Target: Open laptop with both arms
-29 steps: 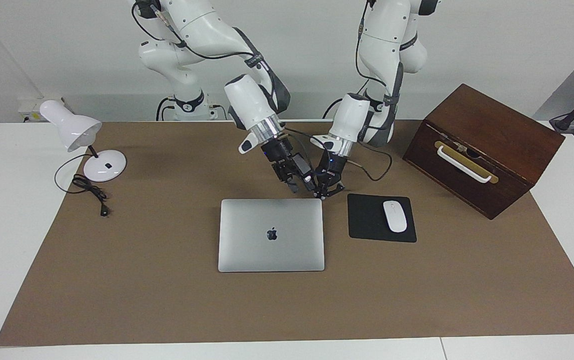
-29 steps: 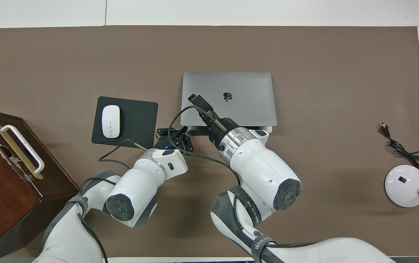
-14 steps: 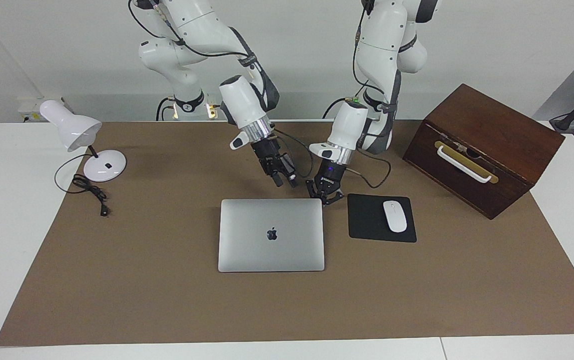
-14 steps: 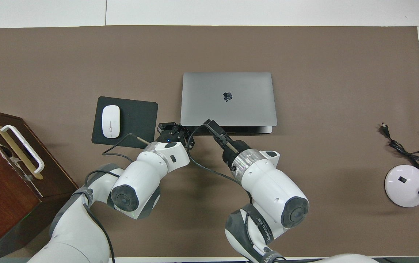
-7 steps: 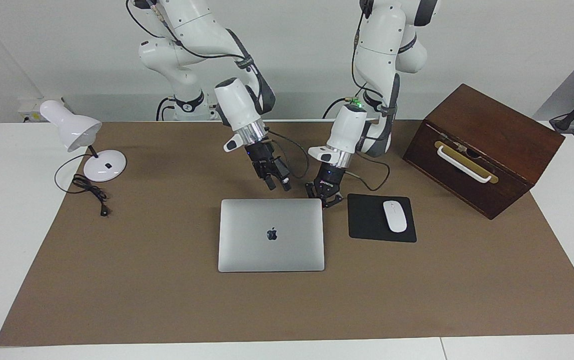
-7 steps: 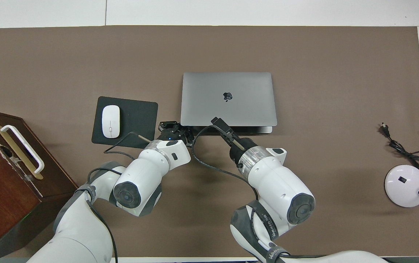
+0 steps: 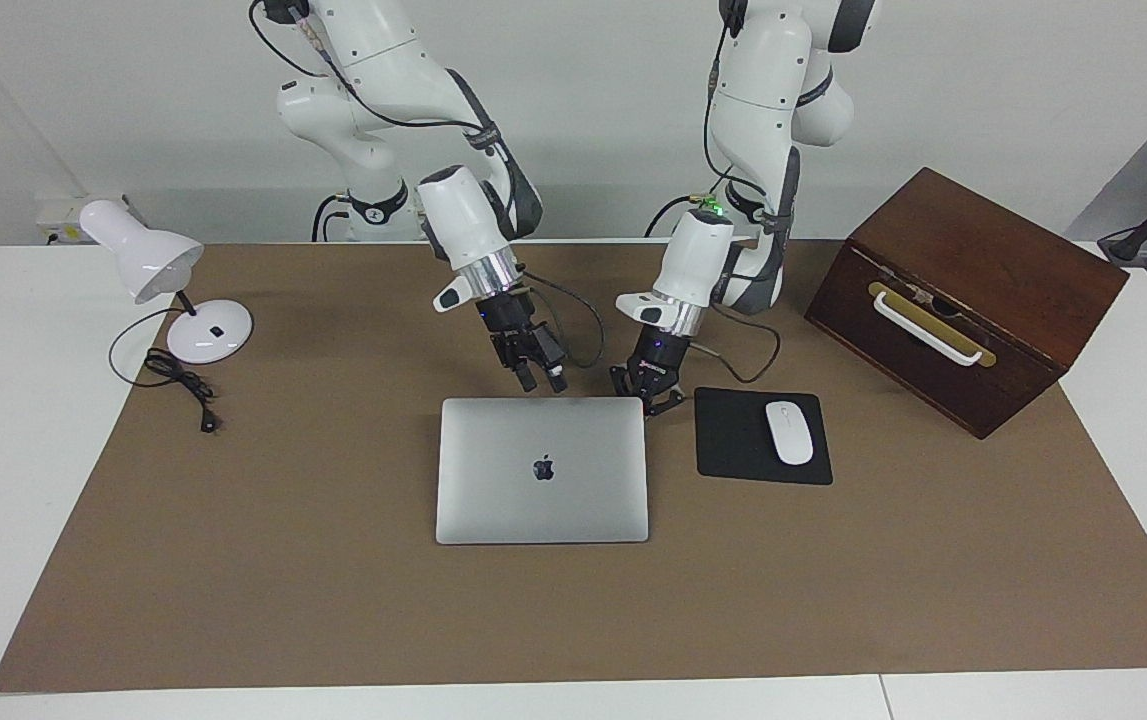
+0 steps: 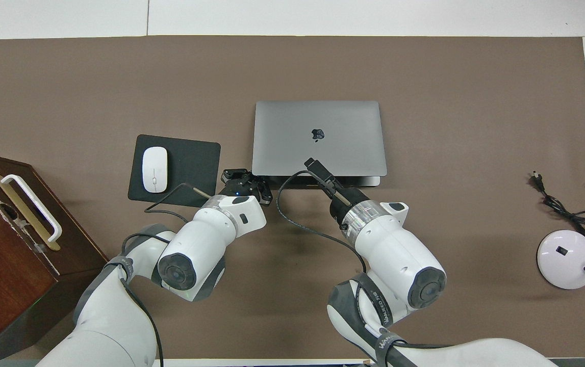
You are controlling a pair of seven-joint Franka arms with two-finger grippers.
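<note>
The silver-grey laptop [image 7: 543, 470] [image 8: 318, 137] lies slightly open on the brown mat, dark logo up. My left gripper [image 7: 648, 400] [image 8: 246, 183] is shut and hangs low at the laptop's corner nearest the robots, toward the left arm's end. I cannot tell whether it touches the corner. My right gripper [image 7: 541, 378] [image 8: 315, 165] points down at a slant over the laptop's edge nearest the robots, about mid-edge. Its fingers are wide apart with nothing between them.
A black mouse pad [image 7: 728, 440] with a white mouse [image 7: 789, 432] lies beside the laptop toward the left arm's end. A brown wooden box [image 7: 963, 295] with a white handle stands past it. A white desk lamp [image 7: 173, 290] and its cord sit toward the right arm's end.
The right gripper has drawn back off the lid and slid along the laptop's near edge toward the right arm's end. The left gripper has settled lower at the corner. The laptop stays slightly open.
</note>
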